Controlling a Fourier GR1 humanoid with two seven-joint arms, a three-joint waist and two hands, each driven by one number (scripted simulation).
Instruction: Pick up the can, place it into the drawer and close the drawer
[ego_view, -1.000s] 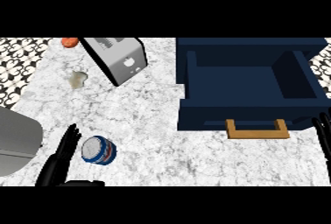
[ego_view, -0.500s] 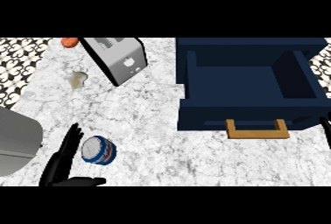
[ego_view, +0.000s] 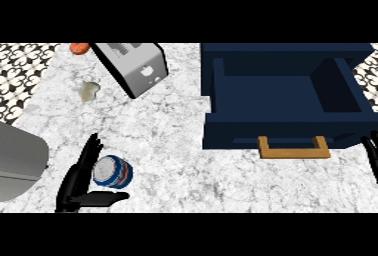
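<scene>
A blue, white and red can stands upright on the marble counter at the lower left. My left hand is right beside it, straight fingers along its left side and the thumb stretched out under it; the fingers are not curled round it. The dark blue drawer stands pulled open at the right, its inside bare, with a tan handle on its front. Only a thin black sliver of my right hand shows at the right edge, beside the drawer's front corner.
A silver toaster lies tilted at the back left, with an orange object behind it. A small pale object sits left of the toaster. A grey rounded appliance fills the left edge.
My left hand has crept slightly nearer the can, its thumb now extending under it. The can and drawer have not moved.
</scene>
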